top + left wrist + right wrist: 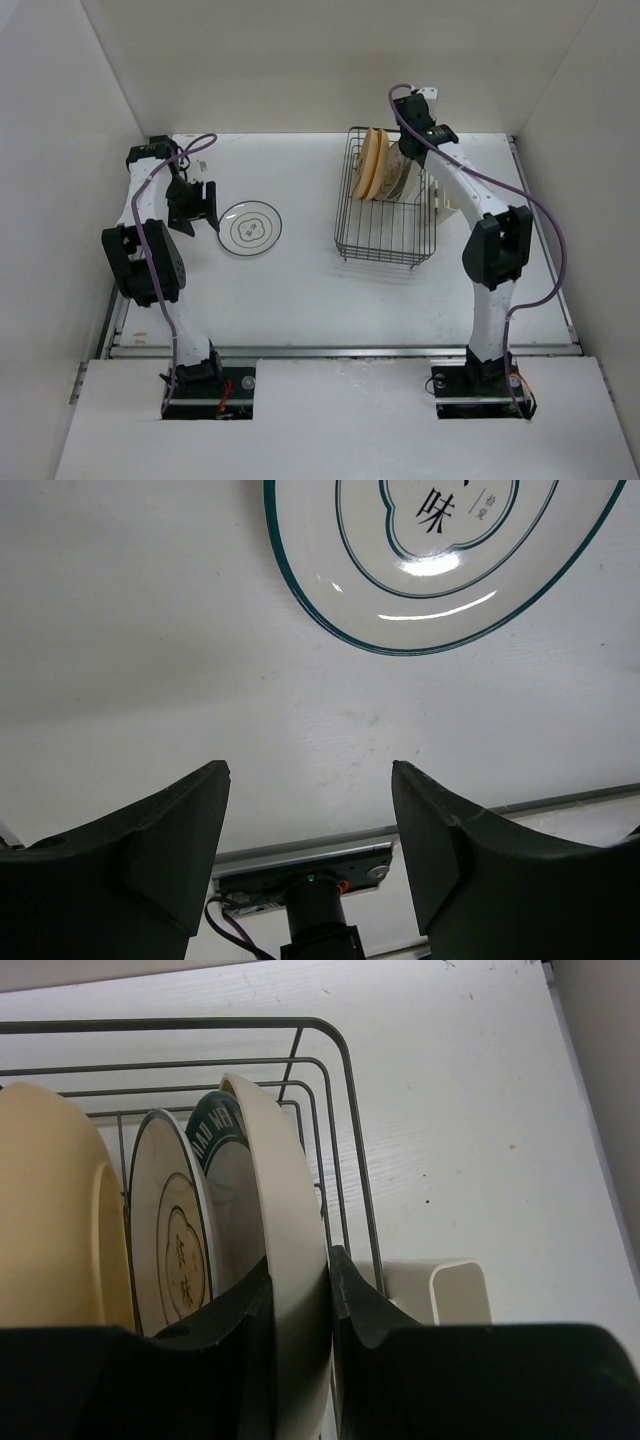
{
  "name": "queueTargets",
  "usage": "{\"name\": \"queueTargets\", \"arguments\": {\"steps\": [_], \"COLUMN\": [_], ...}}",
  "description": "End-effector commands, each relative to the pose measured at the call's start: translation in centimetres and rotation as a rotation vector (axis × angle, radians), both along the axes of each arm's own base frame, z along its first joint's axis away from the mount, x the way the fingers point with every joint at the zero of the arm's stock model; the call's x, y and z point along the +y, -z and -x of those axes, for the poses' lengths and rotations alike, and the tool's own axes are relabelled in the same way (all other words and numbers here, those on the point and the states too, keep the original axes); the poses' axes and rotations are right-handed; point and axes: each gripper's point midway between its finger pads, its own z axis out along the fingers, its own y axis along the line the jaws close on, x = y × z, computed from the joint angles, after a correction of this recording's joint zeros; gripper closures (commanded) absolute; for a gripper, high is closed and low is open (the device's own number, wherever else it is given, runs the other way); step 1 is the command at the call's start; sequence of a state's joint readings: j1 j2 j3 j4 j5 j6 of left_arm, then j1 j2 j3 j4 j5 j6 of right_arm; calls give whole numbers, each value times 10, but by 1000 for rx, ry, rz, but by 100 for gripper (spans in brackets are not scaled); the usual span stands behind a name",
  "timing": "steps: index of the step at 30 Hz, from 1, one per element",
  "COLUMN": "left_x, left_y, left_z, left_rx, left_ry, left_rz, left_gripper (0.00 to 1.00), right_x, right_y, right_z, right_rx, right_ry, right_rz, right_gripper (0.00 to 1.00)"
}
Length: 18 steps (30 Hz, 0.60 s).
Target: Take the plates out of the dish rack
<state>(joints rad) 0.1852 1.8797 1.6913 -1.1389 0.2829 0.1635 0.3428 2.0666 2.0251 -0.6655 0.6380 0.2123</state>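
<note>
Plates (378, 165) are standing upright in the dish rack (340, 1110) as your right gripper (300, 1265) is pinching the cream plate (285, 1180) by its rim; it is probably stiff, slick and breakable. Your left gripper (310, 780) is hanging open near the patterned plate (440, 570).

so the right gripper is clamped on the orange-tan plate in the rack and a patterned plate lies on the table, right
No: the right gripper is clamped on the cream plate in the dish rack, as the right wrist view shows. The patterned plate does lie on the table.

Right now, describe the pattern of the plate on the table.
Plate: white, teal rings, dark centre characters; best in left wrist view.
</note>
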Motion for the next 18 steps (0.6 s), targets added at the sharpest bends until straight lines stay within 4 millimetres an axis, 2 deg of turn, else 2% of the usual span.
{"name": "queueTargets", "arguments": {"steps": [1,3,6,10,12,15,17,18], "left_x": [0,1,2,4,4,4,4,4], "left_y": [-21,-20,-18,-17,-15,-15,-15,-15], "left_z": [6,6,9,9,11,11,9,9], "left_rx": [-24,-26,-17,-15,-6,-6,-15,-15], "left_ry": [15,25,33,32,32,32,32,32], "left_rz": [-7,-9,-17,-28,-26,-26,-28,-28], "left_gripper": [37,37,37,37,37,37,37,37], "right_x": [-9,-10,-16,-15,-20,-24,-24,-23], "right_y": [-69,-51,-40,-34,-30,-34,-34,-37], "right_z": [-4,-5,-6,-7,-7,-6,-6,-4], "right_rx": [-195,-154,-128,-108,-103,-114,-114,-112], "right_ry": [39,27,22,-3,11,18,18,10], "right_rz": [-99,-101,-112,-134,-139,-153,-153,-159], "right_gripper": [76,64,61,60,67,80,82,78]}}
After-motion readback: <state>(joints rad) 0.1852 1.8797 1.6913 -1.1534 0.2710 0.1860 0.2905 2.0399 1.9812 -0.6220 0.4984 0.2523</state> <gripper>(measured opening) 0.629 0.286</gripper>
